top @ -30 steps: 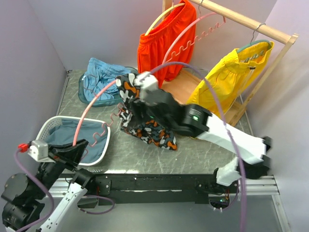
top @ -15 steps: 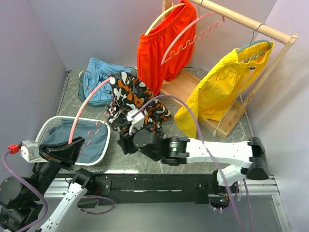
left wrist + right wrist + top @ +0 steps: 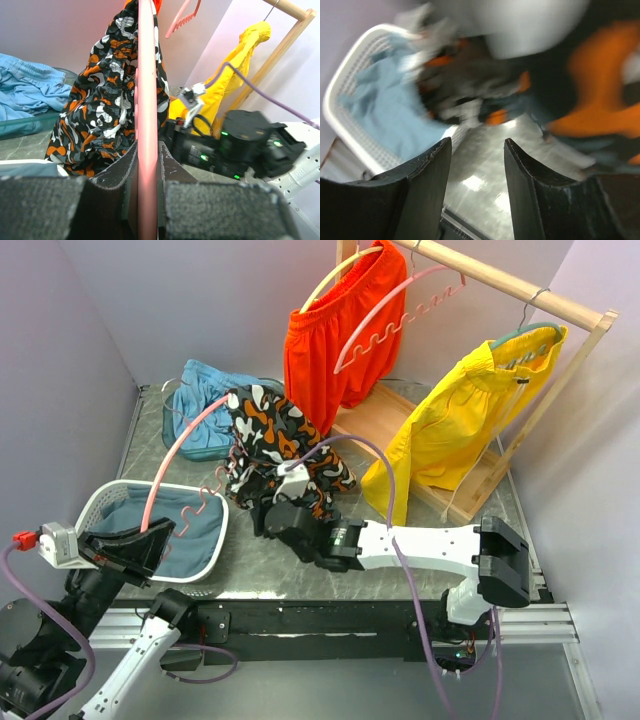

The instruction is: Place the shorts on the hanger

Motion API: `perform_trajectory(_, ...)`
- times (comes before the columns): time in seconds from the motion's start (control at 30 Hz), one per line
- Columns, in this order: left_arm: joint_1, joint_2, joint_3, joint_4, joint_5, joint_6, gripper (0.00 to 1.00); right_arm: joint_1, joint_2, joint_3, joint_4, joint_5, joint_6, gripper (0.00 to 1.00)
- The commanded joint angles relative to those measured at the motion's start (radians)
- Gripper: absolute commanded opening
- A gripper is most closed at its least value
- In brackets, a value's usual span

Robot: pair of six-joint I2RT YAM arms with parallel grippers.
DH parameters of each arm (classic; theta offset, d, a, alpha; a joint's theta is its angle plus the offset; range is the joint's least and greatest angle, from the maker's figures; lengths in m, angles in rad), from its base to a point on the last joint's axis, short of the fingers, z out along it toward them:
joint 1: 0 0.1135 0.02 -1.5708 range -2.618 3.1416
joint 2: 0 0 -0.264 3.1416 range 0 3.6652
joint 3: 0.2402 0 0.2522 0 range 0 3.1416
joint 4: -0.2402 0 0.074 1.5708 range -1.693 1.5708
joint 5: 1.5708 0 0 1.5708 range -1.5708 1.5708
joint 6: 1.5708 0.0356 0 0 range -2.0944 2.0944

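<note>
The pink hanger (image 3: pixel 185 455) rises from my left gripper (image 3: pixel 142 538), which is shut on its lower end; in the left wrist view the hanger (image 3: pixel 147 75) runs straight up from between the jaws of that gripper (image 3: pixel 147 165). The camouflage-print shorts (image 3: pixel 275 440) are draped over the hanger's upper end and hang down to the table, as the left wrist view also shows the shorts (image 3: pixel 107 100). My right gripper (image 3: pixel 258 515) sits low just in front of the shorts. In its own blurred view the right gripper (image 3: pixel 477 150) is open with only table between the fingers, the shorts (image 3: pixel 600 90) above it.
A white basket (image 3: pixel 100 502) with blue cloth sits front left under the hanger. A blue garment (image 3: pixel 205 405) lies in a tray at the back. A wooden rack (image 3: pixel 520 290) on the right carries orange shorts (image 3: pixel 330 330), yellow shorts (image 3: pixel 460 420) and another pink hanger (image 3: pixel 400 315).
My right arm came off the shorts and swung down low in front of them, its jaws narrowing. The shorts now hang from the hanger. The left gripper rose slightly.
</note>
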Motion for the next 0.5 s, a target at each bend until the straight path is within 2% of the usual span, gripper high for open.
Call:
perform_trajectory(0.0, 0.006, 0.020, 0.038, 0.160, -0.003, -0.013, 0.01, -0.079, -0.005, -0.018, 0.069, -0.046, 0.127, 0.54)
perform_trajectory(0.27, 0.006, 0.040, 0.035, 0.172, 0.006, -0.013, 0.01, -0.149, 0.006, -0.032, 0.158, -0.061, 0.200, 0.59)
perform_trajectory(0.4, 0.005, 0.050, 0.042, 0.177, 0.001, -0.013, 0.01, -0.136, 0.064, 0.048, 0.098, -0.080, 0.216, 0.59)
perform_trajectory(0.47, 0.003, 0.057, 0.047, 0.177, 0.000, -0.015, 0.01, -0.123, 0.063, 0.036, 0.081, -0.080, 0.250, 0.59)
